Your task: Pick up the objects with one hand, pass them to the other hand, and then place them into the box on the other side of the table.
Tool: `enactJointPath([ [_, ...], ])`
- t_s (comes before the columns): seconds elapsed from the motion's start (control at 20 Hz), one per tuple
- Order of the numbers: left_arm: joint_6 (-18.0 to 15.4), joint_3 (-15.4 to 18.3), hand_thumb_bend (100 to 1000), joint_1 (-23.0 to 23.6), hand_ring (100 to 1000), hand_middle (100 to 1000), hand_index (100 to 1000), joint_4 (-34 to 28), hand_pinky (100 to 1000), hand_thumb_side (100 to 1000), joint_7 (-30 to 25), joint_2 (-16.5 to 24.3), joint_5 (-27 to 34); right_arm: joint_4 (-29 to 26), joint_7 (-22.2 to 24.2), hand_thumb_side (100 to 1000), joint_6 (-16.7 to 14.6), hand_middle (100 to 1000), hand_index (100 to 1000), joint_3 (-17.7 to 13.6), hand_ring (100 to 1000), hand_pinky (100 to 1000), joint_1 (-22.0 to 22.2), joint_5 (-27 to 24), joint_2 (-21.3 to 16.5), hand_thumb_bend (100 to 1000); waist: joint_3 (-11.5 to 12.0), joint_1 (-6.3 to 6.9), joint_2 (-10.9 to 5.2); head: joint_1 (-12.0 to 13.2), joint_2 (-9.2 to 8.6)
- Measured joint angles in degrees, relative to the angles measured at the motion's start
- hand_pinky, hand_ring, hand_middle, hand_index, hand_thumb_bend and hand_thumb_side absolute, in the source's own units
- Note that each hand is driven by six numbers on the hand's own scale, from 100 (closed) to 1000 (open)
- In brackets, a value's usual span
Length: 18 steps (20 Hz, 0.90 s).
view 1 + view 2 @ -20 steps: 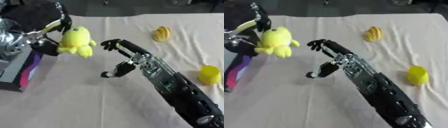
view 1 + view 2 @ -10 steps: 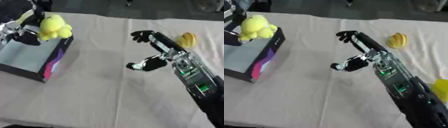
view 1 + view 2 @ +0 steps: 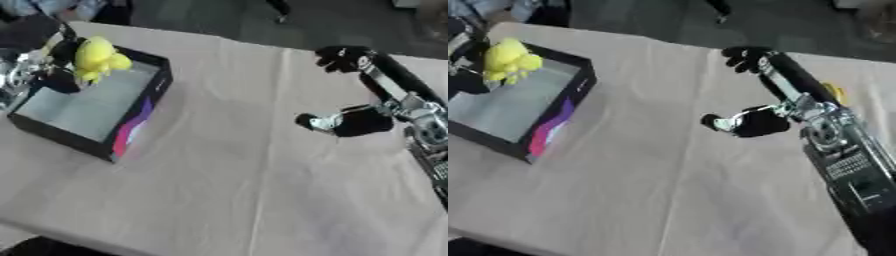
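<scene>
At far left of the table (image 3: pixel 219 190), covered in a pale cloth, sits an open box (image 3: pixel 131 135): black walls, grey-white floor, a pink and purple panel on its near right side. No object lies on the floor of the box that I can see. Any writing on the panel is too blurred to read; no other labels seen.

Yellow soft toy (image 3: pixel 96 55) hangs over the box's far left corner, above the rim, not resting on the floor. Left hand (image 3: pixel 48 65) comes in from the left edge, its dark fingers curled round the toy's left side; the hand's silver parts show at the frame edge.

Right hand (image 3: pixel 754 120) is out over the middle right of the table, well apart from the box. Fingers spread wide and loosely bent, thumb sticking out toward the left, nothing in it. Its forearm runs off toward the near right corner.

Right eye view only: a small bit of yellow (image 3: pixel 834 93) shows on the cloth just behind the right forearm, shape not clear. Left eye view shows more of the box's near left wall and the left hand; right eye view cuts these at the edge.
</scene>
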Motion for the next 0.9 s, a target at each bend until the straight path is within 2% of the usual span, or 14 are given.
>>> enactJointPath([
  [0.15,-0.66,-0.04,362,-1.86,588,419,487,3.84,674,100,0.14,-0.4,-0.36,-1.65,-0.43,271,0.09,778,894,-0.5,815,866,-1.4,-0.71,-2.11,596,-1.23,-0.62,0.5,-0.63,-0.79],
  [0.2,-1.22,-0.1,477,-2.38,602,438,511,5.29,680,100,0.26,-0.64,-0.55,-2.08,-0.41,273,0.14,778,892,-0.5,814,866,-1.95,-1.04,-2.65,551,-1.41,-0.86,1.0,-1.17,-0.98],
  [0.25,-1.87,-0.35,443,-2.81,613,455,528,6.68,684,100,0.39,-0.96,-0.71,-2.48,-0.35,269,0.2,777,891,-0.47,813,866,-2.37,-1.36,-3.02,591,-1.65,-1.1,1.41,-1.73,-0.99],
  [0.4,-3.68,-0.8,589,-4.02,704,547,650,10.98,731,104,0.26,-1.87,-1.71,-4.05,-0.2,269,0.37,776,891,-0.2,813,867,-3.44,-2.33,-4.02,590,-2.57,-1.49,2.45,-2.52,-0.99],
  [0.5,-4.56,-1.05,650,-4.67,743,605,713,13.8,754,132,-0.26,-2.4,-2.88,-5.0,-0.07,268,0.49,776,891,-0.14,813,867,-3.99,-2.85,-4.61,589,-2.97,-1.53,2.99,-2.77,-0.98],
  [0.55,-4.9,-1.08,710,-5.04,780,663,777,15.15,783,189,-0.61,-2.72,-3.58,-5.42,0.0,267,0.58,777,891,-0.14,813,868,-4.29,-3.06,-4.93,589,-3.07,-1.56,3.0,-2.94,-0.98],
  [0.7,-5.68,-1.04,832,-6.0,837,743,848,18.63,820,274,-1.85,-3.43,-5.54,-6.36,0.07,267,0.76,777,890,-0.14,814,868,-4.97,-3.5,-5.63,589,-3.17,-1.88,3.0,-3.42,-1.0],
  [0.75,-5.93,-0.96,880,-6.2,845,753,860,19.52,826,292,-2.23,-3.68,-6.0,-6.42,0.06,270,0.85,777,890,-0.15,814,868,-5.06,-3.53,-5.76,590,-3.19,-1.96,3.0,-3.54,-1.01],
  [0.9,-6.83,-0.39,943,-6.58,853,765,872,21.09,834,313,-3.47,-4.07,-6.84,-6.62,0.04,279,1.17,779,891,-0.16,817,869,-5.12,-3.54,-6.35,590,-3.08,-1.98,3.0,-4.43,-0.97],
])
